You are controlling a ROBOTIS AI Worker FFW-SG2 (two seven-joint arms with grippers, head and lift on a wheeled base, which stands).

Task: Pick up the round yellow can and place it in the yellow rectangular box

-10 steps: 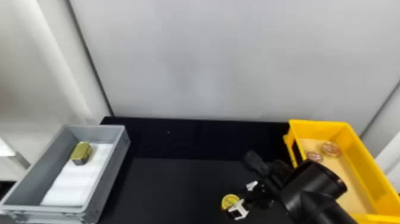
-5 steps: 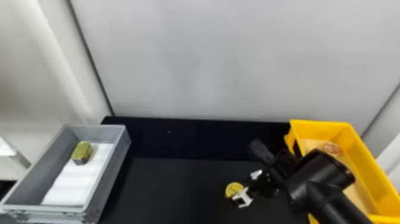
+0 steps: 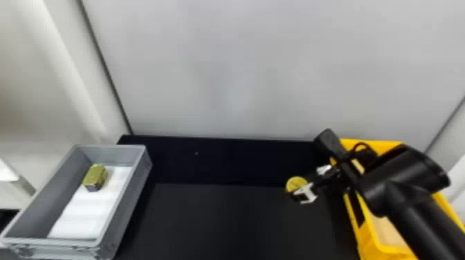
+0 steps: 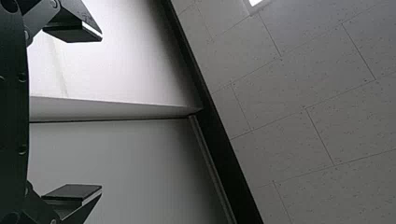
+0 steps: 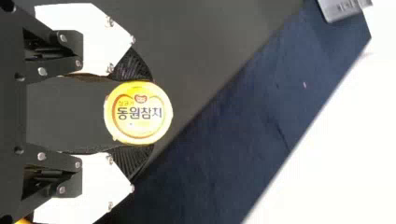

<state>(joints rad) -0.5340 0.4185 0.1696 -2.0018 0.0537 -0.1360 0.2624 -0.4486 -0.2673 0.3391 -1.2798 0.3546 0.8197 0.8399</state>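
Note:
In the head view my right gripper (image 3: 301, 191) is shut on the round yellow can (image 3: 295, 184), over the dark table left of the yellow rectangular box (image 3: 353, 211). The right wrist view has the can (image 5: 138, 113) held by its sides between the ridged pads of my right gripper (image 5: 135, 112), its printed lid facing the camera. My right arm passes over the box and covers much of its inside. My left gripper (image 4: 74, 114) stands open in the left wrist view, nothing between its fingers, with wall and ceiling beyond.
A grey crate (image 3: 135, 193) stands on the left, holding a small gold-topped block (image 3: 95, 177) and a white liner (image 3: 86, 211). The dark table (image 3: 221, 221) lies between crate and yellow box. A pale wall (image 3: 242, 69) rises behind.
My right gripper has moved up in the head view, away from the near edge and slightly right, carrying the can. Its arm now covers more of the yellow box.

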